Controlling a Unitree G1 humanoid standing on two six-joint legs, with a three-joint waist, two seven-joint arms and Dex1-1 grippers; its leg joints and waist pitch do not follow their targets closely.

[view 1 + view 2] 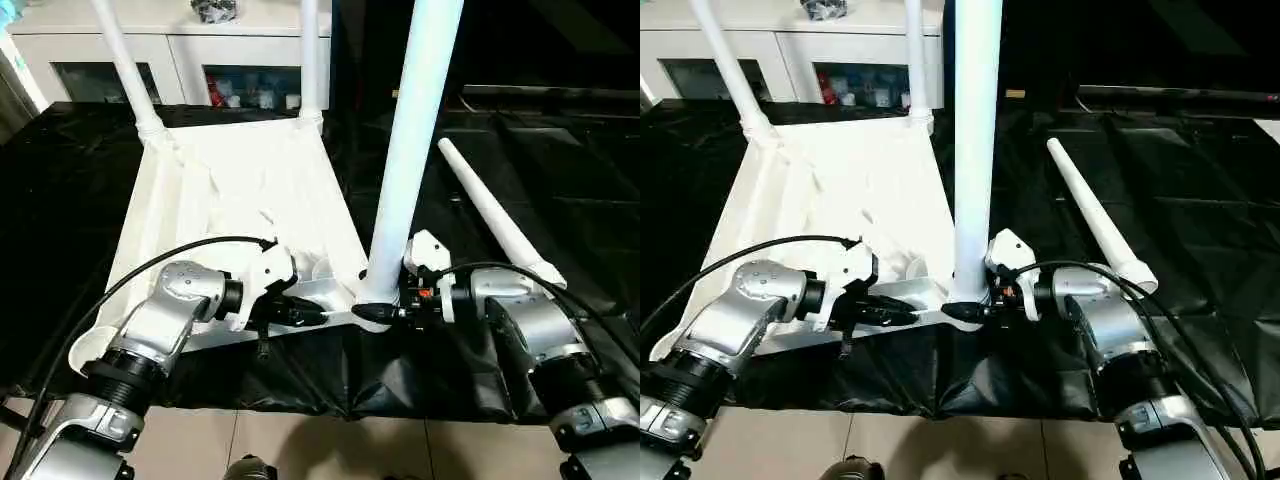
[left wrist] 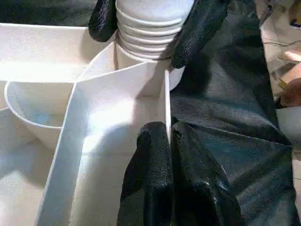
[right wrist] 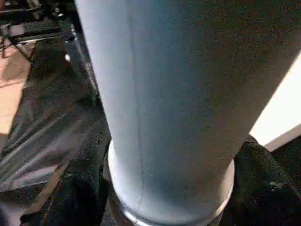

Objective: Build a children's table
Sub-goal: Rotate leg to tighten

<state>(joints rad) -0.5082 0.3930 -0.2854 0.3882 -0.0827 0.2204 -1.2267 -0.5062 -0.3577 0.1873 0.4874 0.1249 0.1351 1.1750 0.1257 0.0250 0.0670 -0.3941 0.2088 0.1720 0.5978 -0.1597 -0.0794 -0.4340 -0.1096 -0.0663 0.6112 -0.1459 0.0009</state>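
The upturned tabletop (image 1: 240,190) lies on the black-sheeted bench (image 1: 560,170), its near edge right at both sets of jaws; it looks like light, stiff, moulded plastic, smooth and likely slippery on the flats, so the thin ribs and rim are the sensible places to pinch. The left gripper (image 1: 318,314) has its jaws clenched on the near rim wall, steadying the tabletop. Just beside it, the right gripper (image 1: 962,311) has its jaws around the ribbed foot of an upright leg (image 1: 415,140) standing in the near corner socket (image 2: 141,70); the tube seems hollow and light but long, so holding low by the socket should limit wobble. Two more legs (image 1: 125,65) stand in the far corners, well beyond the jaws, and a fourth leg (image 1: 495,215) lies loose on the sheet past the right gripper. The sheet is wrinkled and glossy, and might let parts slide. A white cabinet (image 1: 180,50) stands behind the bench, and tiled floor (image 1: 300,445) shows below it.
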